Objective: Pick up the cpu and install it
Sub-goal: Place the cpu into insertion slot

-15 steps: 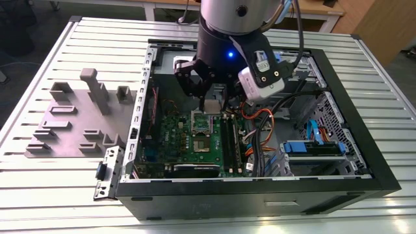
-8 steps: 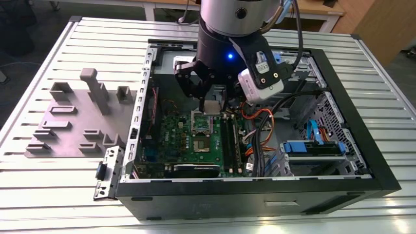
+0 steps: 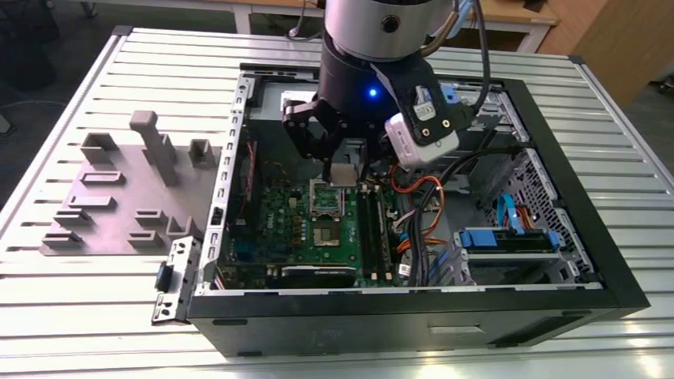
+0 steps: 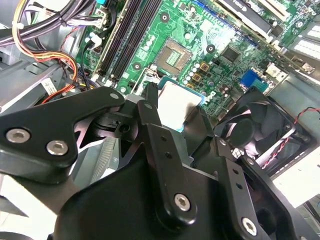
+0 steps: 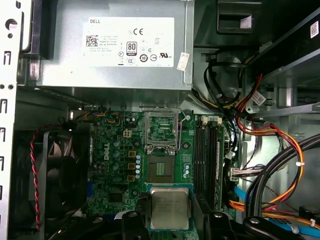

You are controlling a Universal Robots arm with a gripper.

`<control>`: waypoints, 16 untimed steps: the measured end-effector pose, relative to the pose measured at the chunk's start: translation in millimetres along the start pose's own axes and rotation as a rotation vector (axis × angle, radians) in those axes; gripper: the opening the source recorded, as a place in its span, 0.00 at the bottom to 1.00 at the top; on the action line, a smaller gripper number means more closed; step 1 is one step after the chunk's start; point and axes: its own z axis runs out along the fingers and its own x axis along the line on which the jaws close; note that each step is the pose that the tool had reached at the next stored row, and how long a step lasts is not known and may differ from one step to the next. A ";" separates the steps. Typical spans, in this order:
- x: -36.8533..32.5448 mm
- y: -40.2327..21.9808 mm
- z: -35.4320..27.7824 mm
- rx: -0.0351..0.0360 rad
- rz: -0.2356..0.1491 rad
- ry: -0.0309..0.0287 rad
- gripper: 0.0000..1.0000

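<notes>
First wrist view shows the gripper (image 5: 175, 222) pinching the cpu (image 5: 170, 207) above the motherboard (image 5: 112, 160), just beside its open socket (image 5: 161, 170).

The arm (image 3: 380, 24) is showing a smooth silver cylindrical shell above a black wrist collar (image 3: 353, 79), where a small blue light (image 3: 371, 93) is glowing. Dark cables (image 3: 479, 55) are running down its side past a white, rounded camera module (image 3: 419, 140) that is sitting in a black bracket (image 3: 437, 118). The gripper (image 3: 342, 164) is wearing matte black all over; in the second wrist view its broad linkage plates (image 4: 60, 125) and slim bars (image 4: 165, 160) are showing rounded ends and bevelled edges, and each joint is carrying a bright silver socket-head screw (image 4: 56, 147).
</notes>
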 end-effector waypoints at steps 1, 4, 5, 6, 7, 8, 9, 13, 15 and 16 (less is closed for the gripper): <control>0.0 0.0 0.6 0.0002 0.000 0.0001 0.45; -0.1 -0.1 2.6 0.0002 0.000 0.0001 0.45; -0.1 -0.1 3.6 0.0003 0.000 0.0001 0.45; -0.1 -0.2 4.8 0.0001 0.000 0.0001 0.45; -0.2 -0.2 5.7 0.0002 0.001 0.0000 0.45; -0.2 -0.3 6.3 0.0003 0.003 0.0000 0.45; -0.2 -0.3 7.1 0.0001 0.004 -0.0001 0.45; -0.2 -0.4 8.8 0.0005 0.006 0.0000 0.45; -0.2 -0.4 9.1 0.0003 0.006 -0.0001 0.45; -0.2 -0.4 9.3 0.0002 0.006 -0.0001 0.45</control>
